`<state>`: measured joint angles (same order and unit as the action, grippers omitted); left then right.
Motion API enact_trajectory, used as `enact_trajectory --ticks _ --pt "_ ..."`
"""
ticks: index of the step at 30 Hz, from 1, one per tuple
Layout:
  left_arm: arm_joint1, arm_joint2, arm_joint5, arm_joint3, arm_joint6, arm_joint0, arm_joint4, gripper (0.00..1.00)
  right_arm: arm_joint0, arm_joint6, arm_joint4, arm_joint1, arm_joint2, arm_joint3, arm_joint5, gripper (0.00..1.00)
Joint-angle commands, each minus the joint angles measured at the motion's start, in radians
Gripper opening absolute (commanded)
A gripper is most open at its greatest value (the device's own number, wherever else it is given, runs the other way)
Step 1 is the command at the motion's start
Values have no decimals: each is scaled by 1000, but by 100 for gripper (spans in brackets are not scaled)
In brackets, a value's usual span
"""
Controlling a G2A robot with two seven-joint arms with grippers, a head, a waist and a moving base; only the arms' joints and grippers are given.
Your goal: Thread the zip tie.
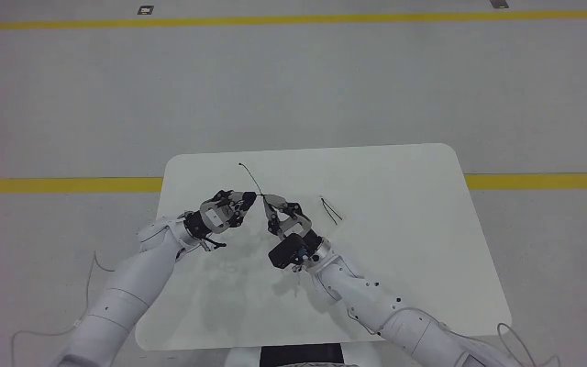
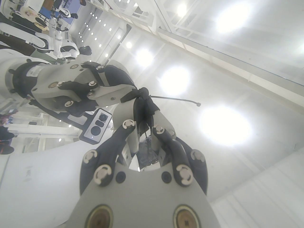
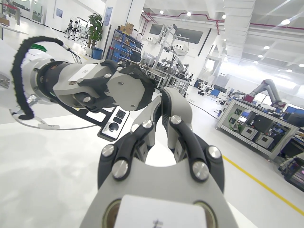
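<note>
While both arms are meeting over the middle of the bench (image 1: 413,183), the zip tie (image 1: 249,179) is being held in the air between them, not lying on the surface. The left gripper (image 1: 246,199) is standing just left of the centre of the top view and the right gripper (image 1: 271,205) just right of it, and their tips are almost touching. Each gripper is pressing its fingers together on the thin strap, and in each wrist view a dark line is showing between the pads. The free length of the tie is pointing from the tips toward the upper left, so it is lying nearer to the left gripper. I am judging that this free end must bend back toward the held part. Two more zip ties are lying on the bench to the right, well apart, and nothing is standing in the way.
</note>
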<state>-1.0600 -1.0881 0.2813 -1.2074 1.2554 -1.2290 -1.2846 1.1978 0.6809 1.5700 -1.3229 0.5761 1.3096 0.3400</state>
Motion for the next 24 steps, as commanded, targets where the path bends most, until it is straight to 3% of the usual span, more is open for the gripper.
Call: enact_trajectory --ticks 1,24 --pt "0 0 0 0 0 0 0 0 0 -1 0 0 -1 -1 0 0" --pt "0 0 0 0 0 0 0 0 28 -10 0 23 65 -1 0 0"
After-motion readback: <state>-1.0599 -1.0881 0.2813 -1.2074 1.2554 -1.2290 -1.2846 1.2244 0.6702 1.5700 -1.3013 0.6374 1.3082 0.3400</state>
